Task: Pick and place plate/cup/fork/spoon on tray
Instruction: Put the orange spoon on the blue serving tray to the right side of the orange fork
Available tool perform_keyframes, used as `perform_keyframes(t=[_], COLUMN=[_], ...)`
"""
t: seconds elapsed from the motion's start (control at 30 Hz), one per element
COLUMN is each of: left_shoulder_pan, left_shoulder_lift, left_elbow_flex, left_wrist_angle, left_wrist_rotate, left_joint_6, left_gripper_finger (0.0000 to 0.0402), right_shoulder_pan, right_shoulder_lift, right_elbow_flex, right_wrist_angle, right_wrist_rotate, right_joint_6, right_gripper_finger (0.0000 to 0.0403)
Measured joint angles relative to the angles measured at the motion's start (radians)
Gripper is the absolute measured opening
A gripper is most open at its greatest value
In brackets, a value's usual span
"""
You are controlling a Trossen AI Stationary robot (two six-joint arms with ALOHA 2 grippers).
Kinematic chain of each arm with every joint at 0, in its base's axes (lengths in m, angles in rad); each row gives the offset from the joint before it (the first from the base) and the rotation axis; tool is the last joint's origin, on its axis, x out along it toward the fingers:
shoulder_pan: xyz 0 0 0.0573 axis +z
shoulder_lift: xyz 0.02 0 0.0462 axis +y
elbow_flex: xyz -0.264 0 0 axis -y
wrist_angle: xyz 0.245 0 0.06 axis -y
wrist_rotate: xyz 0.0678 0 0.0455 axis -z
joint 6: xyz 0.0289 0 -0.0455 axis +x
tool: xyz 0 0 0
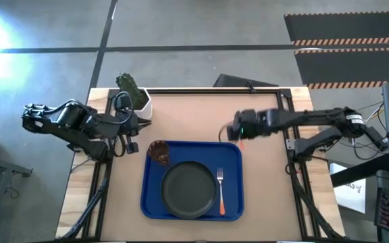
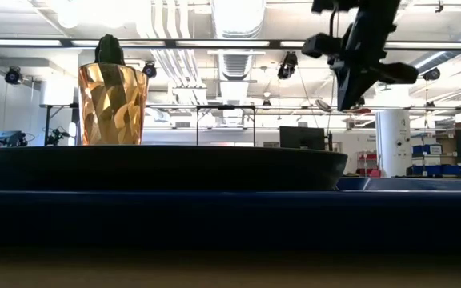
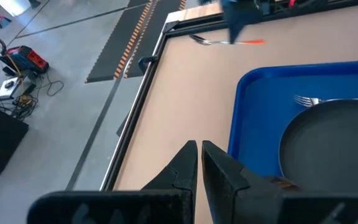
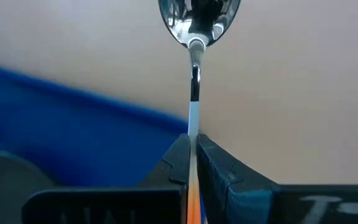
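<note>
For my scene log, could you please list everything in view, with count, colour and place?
tray: 1, bright blue, middle of the table, near edge.
plate: 1, dark grey-black, on the tray.
cup: 1, amber, tray's far left corner.
fork: 1, silver with orange handle, on the tray right of the plate.
spoon: 1, silver with orange handle, held above the table beyond the tray.
cactus pot: 1, white with green plant, far left of the table.
left end effector: shut, empty, left of the tray.
right end effector: shut on the spoon.
</note>
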Motion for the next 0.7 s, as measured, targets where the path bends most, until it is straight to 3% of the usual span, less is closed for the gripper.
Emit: perform_keyframes(t=[0.37, 0.53, 0.7], left_shoulder_pan=[0.0, 0.0, 0.0], left_shoulder_lift=[-0.006, -0.006, -0.006], left_elbow_flex=[-0.001, -0.001, -0.001], left_wrist_angle=[0.004, 0.004, 0.004], left_wrist_rotate=[0.0, 0.0, 0.0], left_joint_6=[0.003, 0.003, 0.003], left_gripper_finger=[0.0006, 0.0006, 0.0006], right_shoulder_pan=[0.482, 0.598, 0.647], right_shoulder_lift=[0.226, 0.381, 0.496], right_elbow_flex=[0.008, 0.071, 0.155], right_wrist_angle=[0.075, 0.144, 0.15], right_wrist_rotate=[0.05, 0.049, 0.041], right_joint_6=[0.609, 0.785, 0.831], right_gripper_finger=[0.0009, 0.0008, 0.0008])
